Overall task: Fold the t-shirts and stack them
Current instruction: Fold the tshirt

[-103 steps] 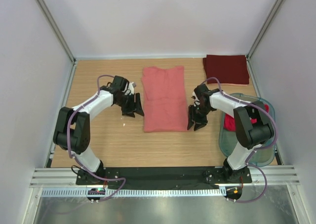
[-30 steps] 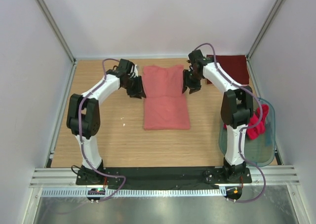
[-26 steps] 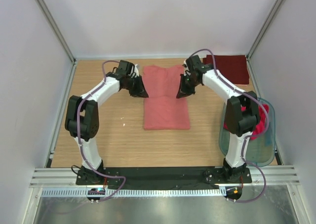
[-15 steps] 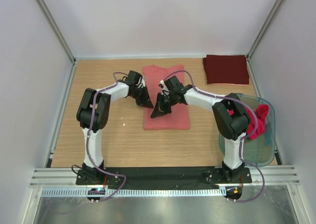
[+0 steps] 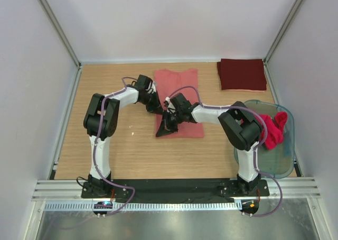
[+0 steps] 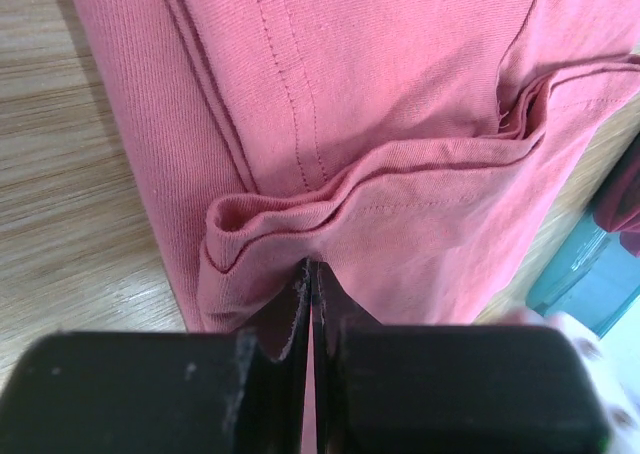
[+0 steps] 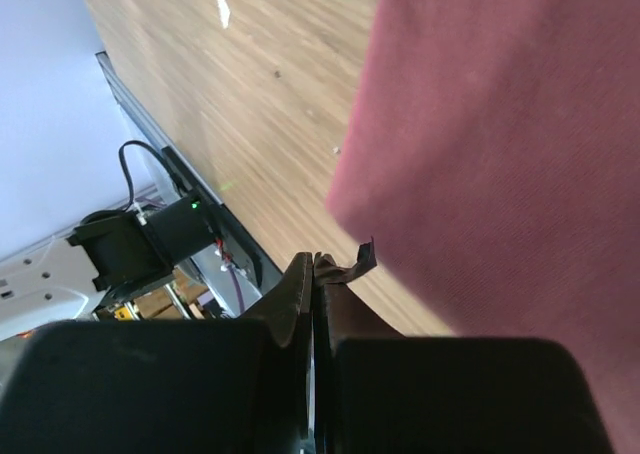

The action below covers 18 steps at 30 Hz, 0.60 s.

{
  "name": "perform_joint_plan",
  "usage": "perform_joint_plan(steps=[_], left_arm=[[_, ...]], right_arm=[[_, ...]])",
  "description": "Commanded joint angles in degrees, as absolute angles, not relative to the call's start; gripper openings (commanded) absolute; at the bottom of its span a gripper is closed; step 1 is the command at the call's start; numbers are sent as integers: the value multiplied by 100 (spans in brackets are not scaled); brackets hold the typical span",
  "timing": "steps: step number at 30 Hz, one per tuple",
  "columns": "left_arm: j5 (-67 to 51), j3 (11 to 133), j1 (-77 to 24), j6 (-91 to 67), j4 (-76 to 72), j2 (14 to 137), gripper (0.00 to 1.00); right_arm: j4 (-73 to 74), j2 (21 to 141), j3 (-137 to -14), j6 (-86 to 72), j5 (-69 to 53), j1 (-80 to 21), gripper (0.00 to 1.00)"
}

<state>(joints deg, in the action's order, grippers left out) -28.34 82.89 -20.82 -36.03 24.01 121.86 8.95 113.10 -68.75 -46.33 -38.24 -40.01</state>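
A salmon-pink t-shirt (image 5: 182, 92) lies folded lengthwise on the wooden table. My left gripper (image 5: 157, 109) is at the middle of its left edge. In the left wrist view that gripper (image 6: 310, 266) is shut on a bunched fold of the pink cloth (image 6: 400, 94). My right gripper (image 5: 165, 128) sits at the shirt's near-left corner. In the right wrist view it (image 7: 315, 259) is shut, the shirt (image 7: 500, 124) lies just beside its tip, and no cloth shows between the jaws. A dark maroon t-shirt (image 5: 242, 74) lies folded at the back right. Brighter red-pink t-shirts (image 5: 272, 131) sit in the tub.
A translucent greenish tub (image 5: 264, 168) stands at the right near edge, and its corner (image 6: 585, 264) shows in the left wrist view. A small white speck (image 5: 132, 134) lies on the wood left of the shirt. Grey walls close in the table on three sides.
Both arms moved from either side of the shirt to its left side, the right arm reaching across it. Both grippers went from open to shut.
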Motion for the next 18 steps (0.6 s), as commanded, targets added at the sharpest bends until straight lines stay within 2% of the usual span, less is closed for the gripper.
perform_joint_plan(steps=[1, 13, 18], left_arm=[[-2373, 8236, -2057, -3542, 2364, 12419, 2], [-2347, 8086, -2039, -3568, 2417, 12278, 1], [-2373, 8244, -2013, -3498, 2522, 12357, 1]], right_arm=[[291, 11443, -6847, -4728, -3692, -4043, 1], [-289, 11627, -6724, -5089, -3471, -4043, 1], [-835, 11593, -5900, -5361, -3577, -4052, 1]])
